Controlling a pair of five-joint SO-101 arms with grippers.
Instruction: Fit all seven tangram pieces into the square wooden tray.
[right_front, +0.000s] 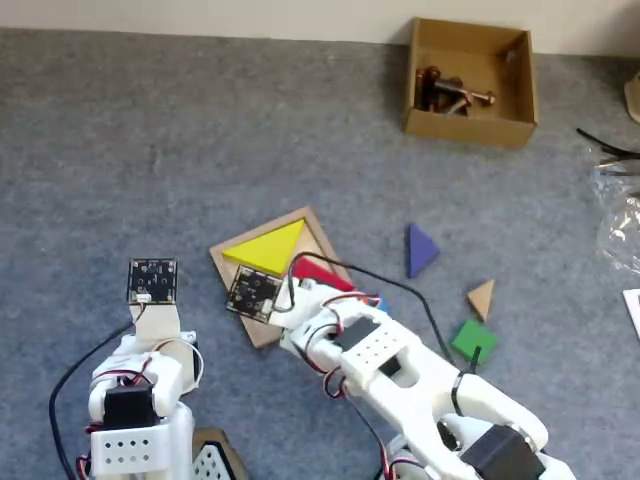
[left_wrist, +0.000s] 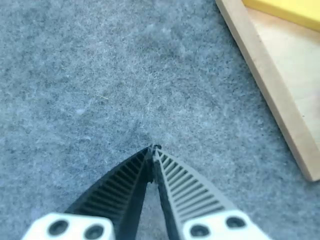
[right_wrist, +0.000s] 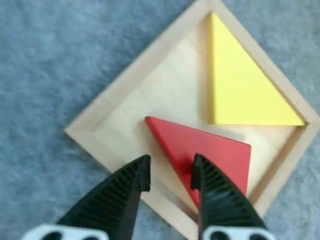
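Note:
The square wooden tray (right_front: 262, 331) lies turned like a diamond in the middle of the grey felt. A yellow triangle (right_front: 268, 247) fills its far half, and a red triangle (right_wrist: 210, 150) lies askew in the near half. My right gripper (right_wrist: 170, 172) hovers open over the red triangle's pointed end, one finger (right_wrist: 215, 195) above the piece and the other above bare tray wood. A blue triangle (right_front: 420, 250), a small tan triangle (right_front: 482, 298) and a green square (right_front: 472, 340) lie loose to the tray's right. My left gripper (left_wrist: 152, 149) is shut and empty over the felt beside the tray rim (left_wrist: 265, 85).
A cardboard box (right_front: 470, 125) holding small parts stands at the back right. A clear plastic bag (right_front: 620, 225) and dark cables lie at the right edge. A brown piece (right_front: 222, 452) lies by the left arm's base. The right arm (right_front: 400, 370) lies close beside the green square.

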